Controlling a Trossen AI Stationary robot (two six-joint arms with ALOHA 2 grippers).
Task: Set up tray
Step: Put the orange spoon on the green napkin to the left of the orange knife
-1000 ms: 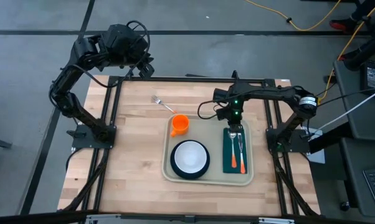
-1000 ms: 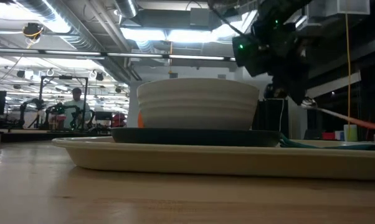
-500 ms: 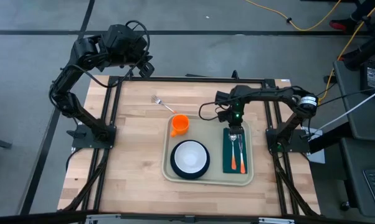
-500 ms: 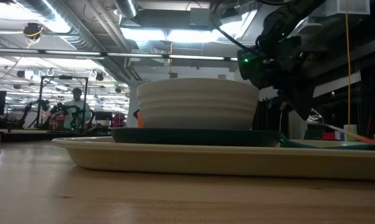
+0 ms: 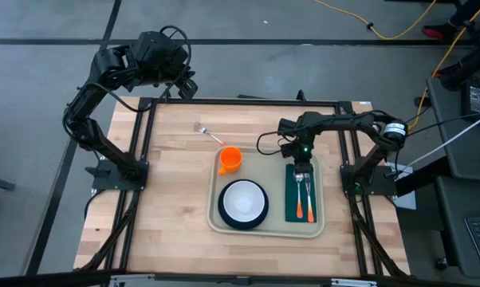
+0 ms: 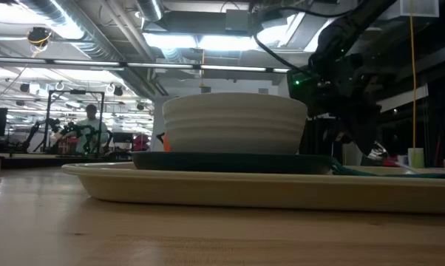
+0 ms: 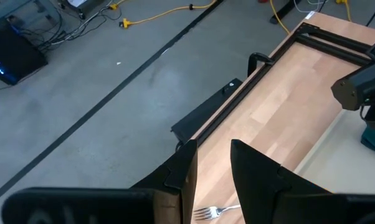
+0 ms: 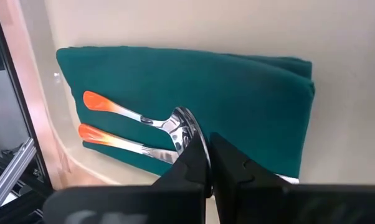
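The cream tray holds an orange cup, a white bowl on a dark plate, and a green napkin. An orange-handled utensil lies on the napkin. Beside it is an orange-handled spoon. My right gripper stands over the napkin's far end, shut on the spoon. My left gripper hangs open and high over the table's far left corner, with nothing between its fingers. My right gripper pinches the spoon's bowl between its two fingers, with the bowl turned on edge. The fingers slant down from the table's far side and lie roughly in line with the spoon. The orange handle stretches low along the napkin toward the near edge, beside the other utensil.
A silver fork lies on the bare wood past the tray's far left corner and shows below my left gripper. Black frame rails border the table. Open wood lies left of the tray.
My right gripper has sunk toward the napkin with the spoon. The handle, which slanted up clear of the tray a second ago, has come down to lie low along the napkin.
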